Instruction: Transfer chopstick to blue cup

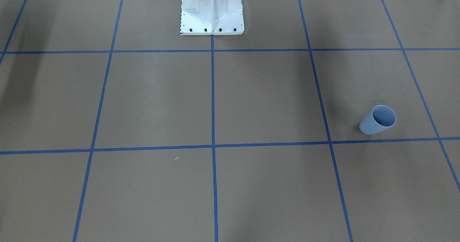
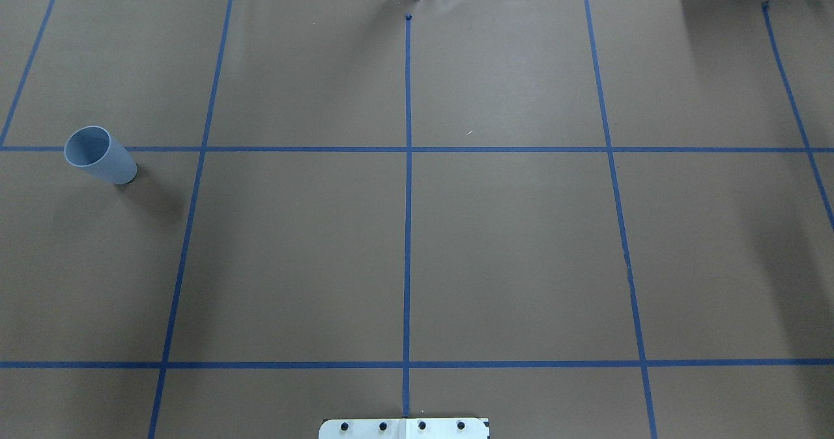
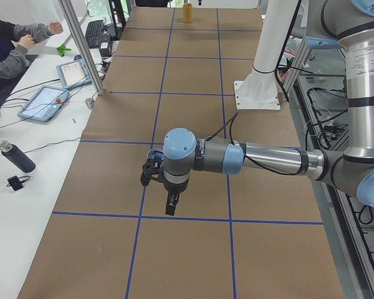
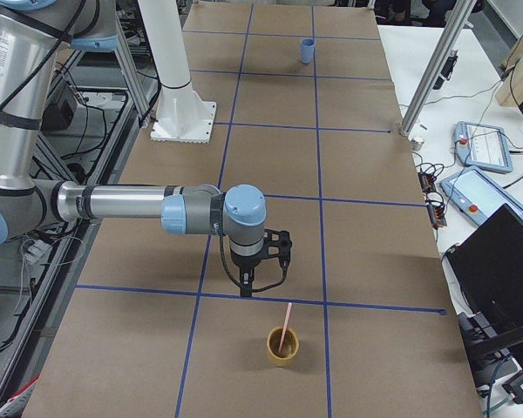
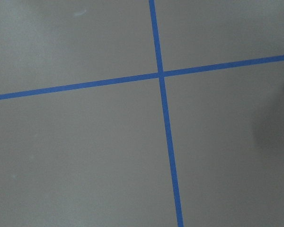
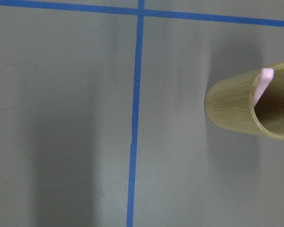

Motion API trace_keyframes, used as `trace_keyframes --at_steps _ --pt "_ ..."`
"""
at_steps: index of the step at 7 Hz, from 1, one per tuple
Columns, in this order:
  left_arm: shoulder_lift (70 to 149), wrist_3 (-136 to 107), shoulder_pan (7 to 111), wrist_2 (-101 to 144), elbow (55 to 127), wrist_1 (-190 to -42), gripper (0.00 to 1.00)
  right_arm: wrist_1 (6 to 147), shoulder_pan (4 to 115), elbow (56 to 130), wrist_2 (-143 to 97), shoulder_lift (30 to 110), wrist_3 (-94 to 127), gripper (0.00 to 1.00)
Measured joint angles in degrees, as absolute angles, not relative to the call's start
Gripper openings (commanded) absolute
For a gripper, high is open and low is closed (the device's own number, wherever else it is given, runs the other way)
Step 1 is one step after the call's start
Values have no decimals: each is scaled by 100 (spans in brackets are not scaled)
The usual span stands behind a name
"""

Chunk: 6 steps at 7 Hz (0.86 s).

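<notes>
The blue cup (image 1: 377, 120) stands upright and empty on the brown table, on the robot's left side; it also shows in the overhead view (image 2: 99, 155) and far off in the exterior right view (image 4: 308, 50). A pale pink chopstick (image 4: 285, 326) leans in a yellow-tan cup (image 4: 282, 346) at the table's right end; the right wrist view shows the chopstick's top (image 6: 263, 84). My right gripper (image 4: 248, 287) hangs just short of that cup. My left gripper (image 3: 170, 205) hangs close by the blue cup, which its wrist mostly hides. I cannot tell whether either is open or shut.
Blue tape lines (image 2: 408, 230) divide the brown table into squares. The white base pedestal (image 1: 212, 12) stands at the robot's side. Tablets and a bottle (image 3: 15, 157) lie on the white bench beyond the far edge, where an operator (image 3: 12, 43) sits.
</notes>
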<state>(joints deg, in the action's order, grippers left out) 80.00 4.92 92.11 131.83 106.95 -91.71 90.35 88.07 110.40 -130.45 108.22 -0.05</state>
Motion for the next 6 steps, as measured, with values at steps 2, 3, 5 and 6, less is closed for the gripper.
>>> trace_keyframes --at_steps 2,3,5,6 --pt "7998 464 9211 13154 10591 -10104 100 9006 8808 11103 -13074 10710 3 100" --pt "8143 443 9211 13145 10398 -10752 100 8848 8815 11123 -13115 10555 32 100" --pt "8639 393 9210 13176 9839 -11638 100 8021 8891 10973 -13491 10461 29 100" --pt "8745 385 9210 13189 9745 -11759 100 7378 8955 10847 -13728 10603 123 100"
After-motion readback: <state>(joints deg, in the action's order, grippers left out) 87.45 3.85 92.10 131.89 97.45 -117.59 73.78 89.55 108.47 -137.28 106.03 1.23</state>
